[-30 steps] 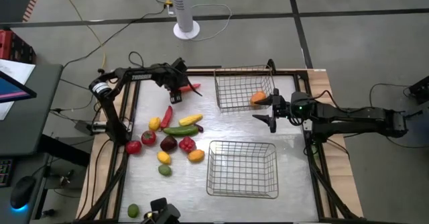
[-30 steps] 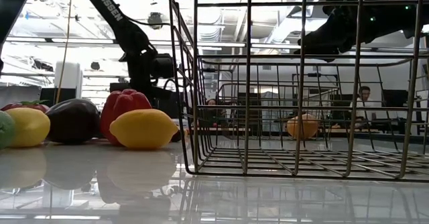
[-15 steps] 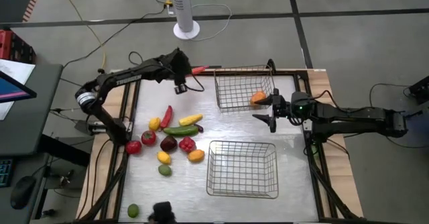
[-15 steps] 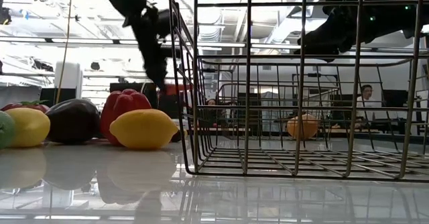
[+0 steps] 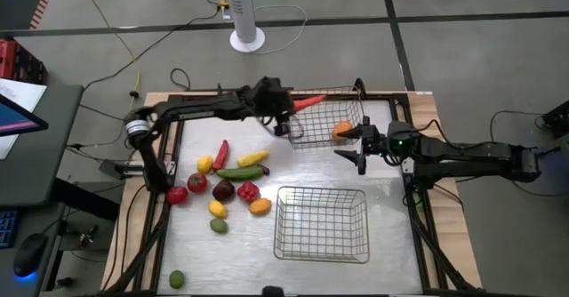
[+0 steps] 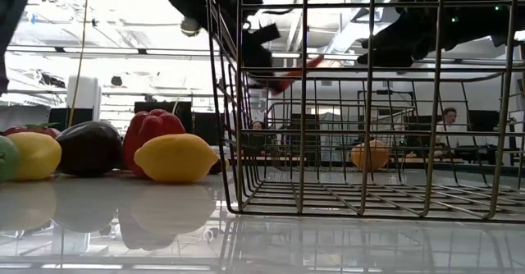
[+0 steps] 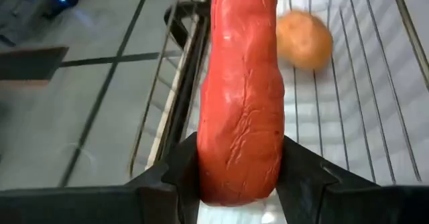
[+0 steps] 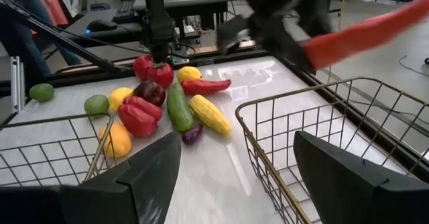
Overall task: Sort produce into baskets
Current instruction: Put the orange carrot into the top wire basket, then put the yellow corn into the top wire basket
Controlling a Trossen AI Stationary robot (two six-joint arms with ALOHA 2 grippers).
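My left gripper (image 5: pixel 286 112) is shut on a long red-orange piece of produce (image 5: pixel 309 101), held in the air over the far left corner of the far wire basket (image 5: pixel 311 135). An orange round fruit (image 5: pixel 342 130) lies on that basket's floor. My right gripper (image 5: pixel 354 146) is open and empty by this basket's near right corner. The second basket (image 5: pixel 322 244) stands nearer, with nothing in it. The other produce (image 5: pixel 233 181) lies in a heap on the table at the left, and a green piece (image 5: pixel 176 279) lies alone near the front left. My left gripper pinches the long red-orange piece at its thick end (image 7: pixel 238 177) between its two fingers (image 7: pixel 184 174). The fingers come from the table's left. The piece sticks out ahead of them toward the right. It is lifted clear, above the far basket's rim, its free tip (image 6: pixel 316 62) tilted up.
The heap holds a red chili (image 5: pixel 220 153), a green cucumber (image 5: pixel 238 172), a yellow corn cob (image 5: pixel 253 158), a dark maroon piece (image 5: pixel 223 190) and a red pepper (image 5: pixel 248 190). Bare table lies between the heap and the baskets. A fan base (image 5: pixel 247 39) stands beyond the far edge.
My left gripper has lifted the long red-orange piece off the table's far left part and carried it toward the right edge, to above the far basket's left corner. The piece now points toward the right over the basket.
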